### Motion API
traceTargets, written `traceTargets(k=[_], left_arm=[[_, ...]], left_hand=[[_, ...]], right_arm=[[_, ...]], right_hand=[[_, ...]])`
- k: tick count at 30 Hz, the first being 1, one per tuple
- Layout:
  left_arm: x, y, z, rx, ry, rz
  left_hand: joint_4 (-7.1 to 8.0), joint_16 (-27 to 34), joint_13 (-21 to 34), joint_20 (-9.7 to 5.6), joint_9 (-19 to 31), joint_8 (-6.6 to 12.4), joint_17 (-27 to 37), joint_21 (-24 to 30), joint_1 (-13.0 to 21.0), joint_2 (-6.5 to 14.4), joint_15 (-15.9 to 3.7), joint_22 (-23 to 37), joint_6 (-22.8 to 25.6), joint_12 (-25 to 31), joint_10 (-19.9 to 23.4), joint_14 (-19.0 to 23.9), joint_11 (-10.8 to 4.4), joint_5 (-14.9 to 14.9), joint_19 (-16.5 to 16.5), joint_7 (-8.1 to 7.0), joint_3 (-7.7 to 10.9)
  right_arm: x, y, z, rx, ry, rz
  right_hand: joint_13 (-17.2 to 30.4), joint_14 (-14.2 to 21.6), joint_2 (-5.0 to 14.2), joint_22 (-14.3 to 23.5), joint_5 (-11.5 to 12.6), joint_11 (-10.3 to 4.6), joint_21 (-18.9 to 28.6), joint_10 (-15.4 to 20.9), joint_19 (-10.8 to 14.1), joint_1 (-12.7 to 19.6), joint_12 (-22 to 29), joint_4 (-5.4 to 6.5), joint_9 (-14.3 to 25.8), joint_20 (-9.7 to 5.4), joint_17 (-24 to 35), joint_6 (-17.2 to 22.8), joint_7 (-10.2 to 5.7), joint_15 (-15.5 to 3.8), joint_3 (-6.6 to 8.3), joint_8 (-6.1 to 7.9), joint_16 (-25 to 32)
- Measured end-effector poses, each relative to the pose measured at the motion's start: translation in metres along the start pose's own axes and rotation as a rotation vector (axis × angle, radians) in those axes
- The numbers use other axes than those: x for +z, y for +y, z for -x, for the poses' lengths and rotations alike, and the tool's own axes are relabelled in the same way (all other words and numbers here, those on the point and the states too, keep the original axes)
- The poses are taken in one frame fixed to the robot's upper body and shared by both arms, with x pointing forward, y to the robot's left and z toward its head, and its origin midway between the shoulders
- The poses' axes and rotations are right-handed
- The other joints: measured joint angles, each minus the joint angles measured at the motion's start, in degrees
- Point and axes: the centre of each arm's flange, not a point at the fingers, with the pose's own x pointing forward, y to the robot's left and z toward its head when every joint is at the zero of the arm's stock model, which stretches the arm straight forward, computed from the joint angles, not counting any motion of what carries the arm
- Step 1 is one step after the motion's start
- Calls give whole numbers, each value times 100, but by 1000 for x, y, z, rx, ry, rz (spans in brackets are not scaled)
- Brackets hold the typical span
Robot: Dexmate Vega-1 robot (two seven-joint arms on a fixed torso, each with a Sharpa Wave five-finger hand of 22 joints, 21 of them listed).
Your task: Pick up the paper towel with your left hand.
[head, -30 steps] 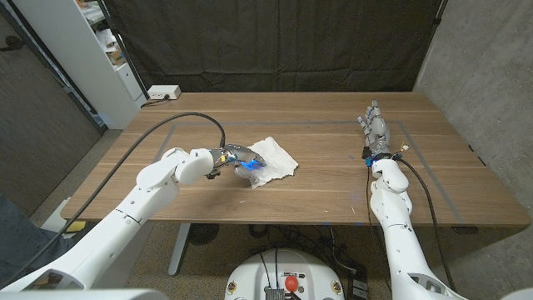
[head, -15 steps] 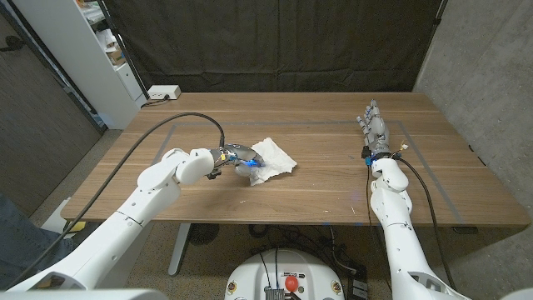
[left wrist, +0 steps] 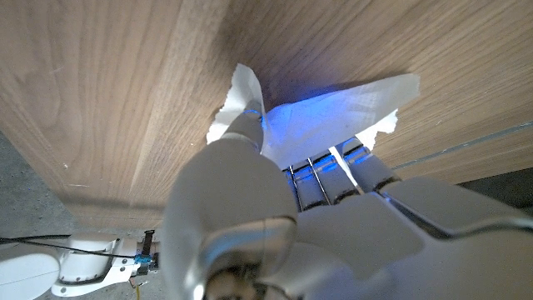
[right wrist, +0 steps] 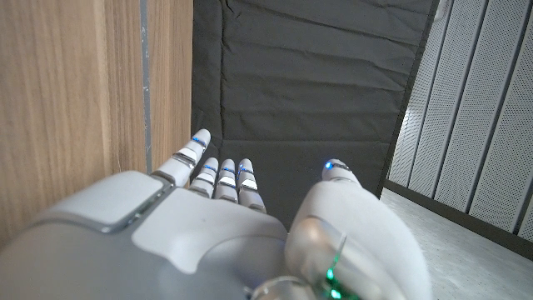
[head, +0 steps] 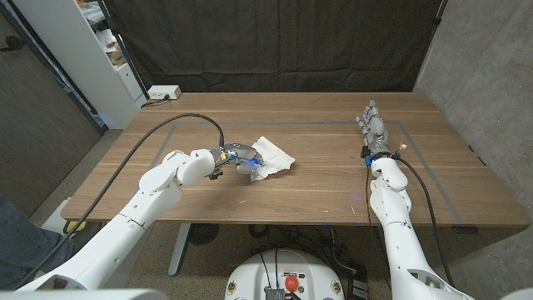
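A crumpled white paper towel (head: 271, 156) lies near the middle of the wooden table (head: 316, 183). My left hand (head: 237, 158) is at its near-left edge, fingers closed on the paper, which bunches up around them. In the left wrist view the paper towel (left wrist: 333, 125) is pinched between thumb and fingers (left wrist: 241, 133), lit blue by the hand's light. My right hand (head: 374, 129) stands at the table's right side with fingers straight and apart, holding nothing; in the right wrist view the right hand (right wrist: 216, 225) points toward the dark curtain.
A white power strip (head: 162, 92) lies at the table's back left corner. A black cable (head: 158, 129) runs over the left part of the table to my left arm. A white shelf unit (head: 92, 50) stands beyond the left edge.
The paper towel has kept much the same place and crumpled shape as my left hand's fingers closed further on it. The right hand has not moved.
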Motion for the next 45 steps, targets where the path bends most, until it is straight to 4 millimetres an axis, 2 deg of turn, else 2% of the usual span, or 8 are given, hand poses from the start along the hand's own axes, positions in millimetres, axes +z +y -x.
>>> traceTargets(k=[6,9,11,20,21,32,45], left_arm=[[1,0,1,21,15,17],[1,1,2,30,21,22],[2,2,3,33,19,21],[6,9,8,50,14,12],[-1,9,8,41,54,24],[-6,19,14,50,70,22],[-12,34,19,77,67,18]], left_hand=[[5,22,4,8,0,92,0,104,101,18,-7,38,322,91,314,399,-49,-46,303,-14,85],[-19,45,29,135,0,129,2,179,143,13,77,42,500,122,476,727,-75,-48,587,-29,132],[-11,61,32,177,0,129,2,202,165,14,172,53,500,122,485,863,-84,-48,643,-28,148],[14,-36,32,190,-1,129,-34,219,165,14,205,35,500,122,515,896,-53,-48,629,-28,172],[13,-36,32,196,0,128,-34,219,165,14,197,35,500,122,514,887,-52,-48,618,-28,172],[21,-180,50,167,14,104,-29,141,165,14,238,39,476,46,432,778,30,-48,442,-5,212],[45,-228,50,164,25,83,-32,140,165,14,246,39,467,8,432,750,30,-48,383,4,234]], right_arm=[[-1,0,-1,2,2,-2],[-1,0,-1,3,3,-3],[-1,0,-1,4,2,-3],[0,0,-1,8,-3,-7],[-1,0,-1,7,-3,-9],[0,3,-1,11,-8,-10],[3,7,-2,7,-19,-6]], right_hand=[[0,0,0,0,0,0,0,0,0,0,0,-22,0,0,0,0,0,0,-22,0,0],[0,0,0,0,0,0,0,0,0,0,0,-22,0,0,0,0,0,0,-22,0,0],[0,0,0,0,0,0,0,0,0,0,0,-22,0,0,0,0,0,0,-22,0,0],[0,0,0,0,0,0,0,0,0,0,0,-22,0,0,0,0,0,0,-22,0,0],[0,0,0,0,0,2,0,2,0,0,0,-22,0,0,0,0,0,0,-22,0,0],[0,0,0,0,0,0,0,42,0,0,0,-21,0,0,0,32,32,0,-22,0,0],[0,0,0,0,0,0,0,42,0,0,0,-22,0,0,0,31,31,0,-21,0,0]])
